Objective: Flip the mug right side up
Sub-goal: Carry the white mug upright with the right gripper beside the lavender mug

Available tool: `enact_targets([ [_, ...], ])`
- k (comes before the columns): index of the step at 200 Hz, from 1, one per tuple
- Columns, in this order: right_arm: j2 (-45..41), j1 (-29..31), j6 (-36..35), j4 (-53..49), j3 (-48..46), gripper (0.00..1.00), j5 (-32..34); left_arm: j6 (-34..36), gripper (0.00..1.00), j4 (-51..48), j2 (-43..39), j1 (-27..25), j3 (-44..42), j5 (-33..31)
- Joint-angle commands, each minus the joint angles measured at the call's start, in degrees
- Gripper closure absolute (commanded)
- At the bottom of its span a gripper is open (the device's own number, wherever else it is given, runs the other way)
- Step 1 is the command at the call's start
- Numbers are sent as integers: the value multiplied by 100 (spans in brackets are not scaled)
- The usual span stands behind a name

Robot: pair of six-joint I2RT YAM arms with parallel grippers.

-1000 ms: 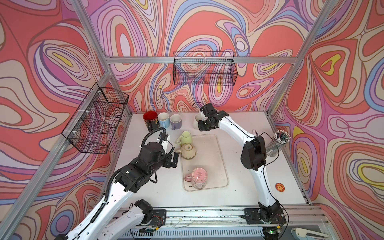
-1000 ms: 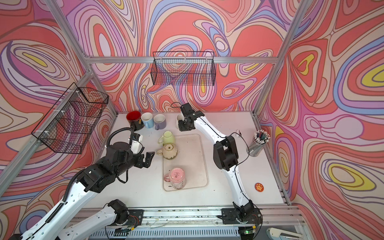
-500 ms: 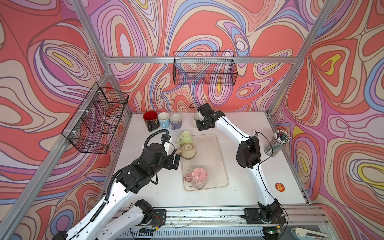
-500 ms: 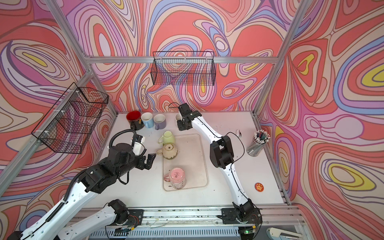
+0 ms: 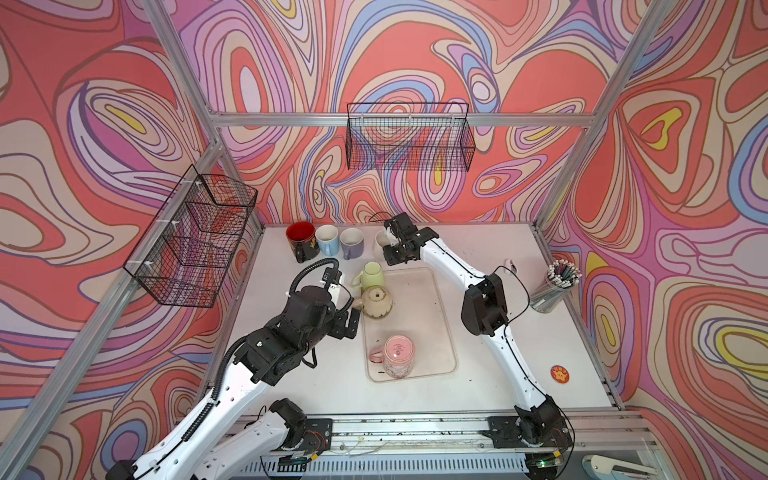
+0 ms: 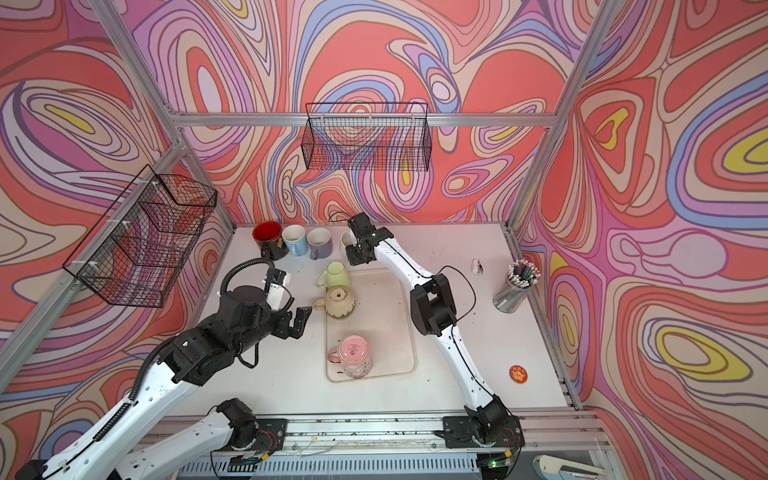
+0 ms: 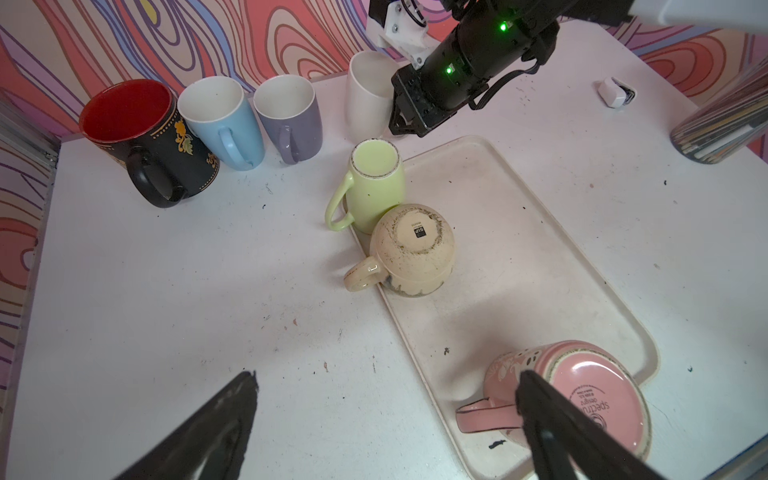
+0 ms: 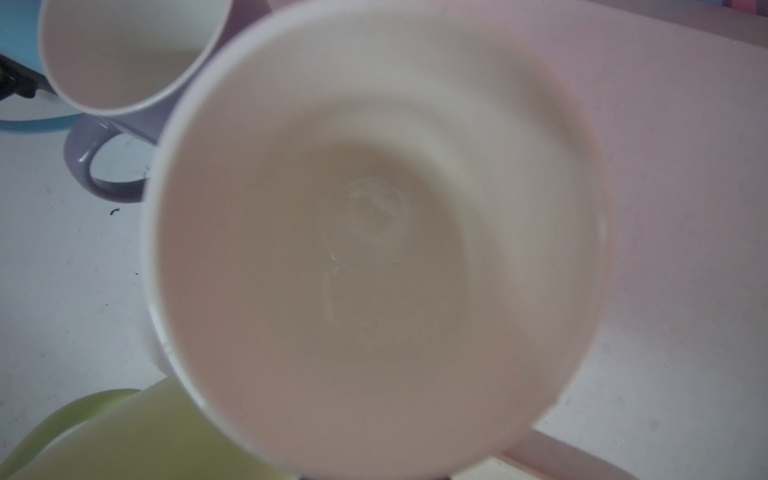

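1. Pink mug (image 7: 590,399), upturned base, left wrist view: printed brand reads "spectru…", its end covered. A smaller line beneath reads "design…". The remaining fine print is not legible.
2. Cream mug (image 7: 415,257), upturned base, left wrist view: a small black label (image 7: 419,232) reads "SIP". The line of tiny print beside it is too small to read.
3. Round orange sticker (image 5: 560,373) on the desk (image 5: 582,332), both top views: a yellow star with small characters above it, not legible.

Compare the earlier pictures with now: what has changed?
The right gripper, shut on the white mug, carried it left toward the purple mug. The left gripper, open, edged toward the tray. Everything else stayed put.
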Motion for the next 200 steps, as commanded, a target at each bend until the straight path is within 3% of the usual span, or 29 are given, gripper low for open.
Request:
enact_targets([
  [1, 52, 48, -69, 395, 256, 100, -84, 93, 0, 8, 25, -40, -45, -90],
  [105, 192, 116, -74, 350, 237, 100, -8, 94, 0, 7, 44, -37, -43, -114],
  [150, 132, 116, -95, 390, 193, 87, 12, 101, 0, -1, 35, -35, -54, -117],
  [200, 48, 117, -106, 554, 89, 80, -19, 111, 0, -4, 26, -38, -54, -138],
])
